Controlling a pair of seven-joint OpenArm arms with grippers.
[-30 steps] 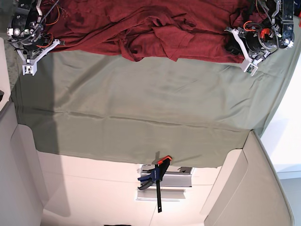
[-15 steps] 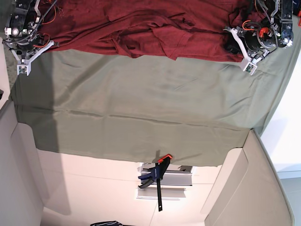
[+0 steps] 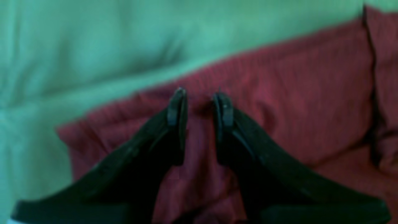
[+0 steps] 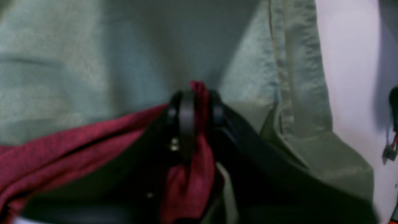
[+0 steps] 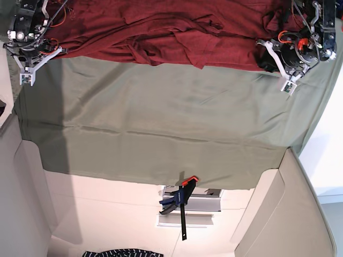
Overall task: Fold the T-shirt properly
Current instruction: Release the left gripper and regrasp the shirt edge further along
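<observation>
Base view: a crumpled dark red cotton T-shirt (image 5: 161, 27) lies along the top edge of the olive-green cloth (image 5: 161, 107) that covers the table, with an arm at each end.

At the left of this view, the right gripper (image 4: 199, 99) is clamped on a bunched corner of the shirt, and red fabric pokes up between its black fingers (image 4: 186, 115). The rumpled shirt stretches across to the right, its lower hem lying on the green cloth. There the left gripper (image 3: 200, 99) has its tips over the shirt near that hem, jaws a narrow gap apart with red fabric showing between them. Below the cloth's lower edge, near the middle, a blue-and-orange bar clamp (image 5: 179, 201) rests on the pale surface.
</observation>
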